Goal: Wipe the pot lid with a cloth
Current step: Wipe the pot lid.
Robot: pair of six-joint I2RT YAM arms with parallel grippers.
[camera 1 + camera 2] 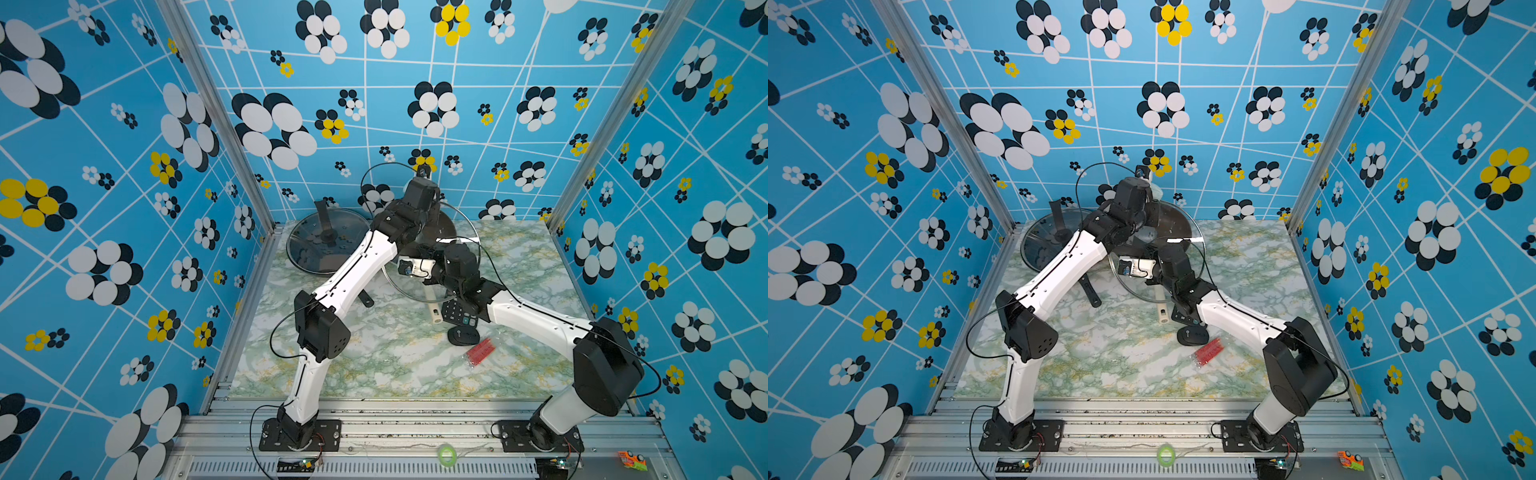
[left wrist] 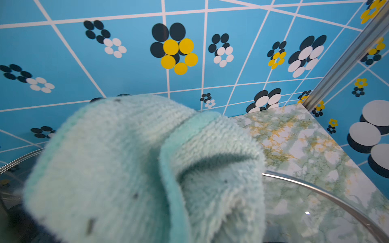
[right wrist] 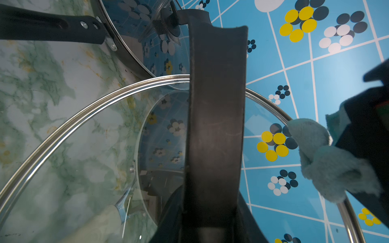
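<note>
Between pan [image 1: 318, 249] and calculator [image 1: 457, 314]: left jaws pinch cloth [image 2: 136, 168], right jaws grip lid [image 3: 84, 130].

The left arm [image 1: 353, 270] and right arm [image 1: 536, 320] are being covered in glossy white shells between boxy black joint housings, small dark dots are being shown along the shells, thin black cables [image 1: 271, 338] are being looped beside them, and black base plates [image 1: 324, 428] are being fastened with silver screws [image 1: 336, 435].

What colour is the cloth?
Pale mint green; the cloth shows best in the left wrist view.
</note>
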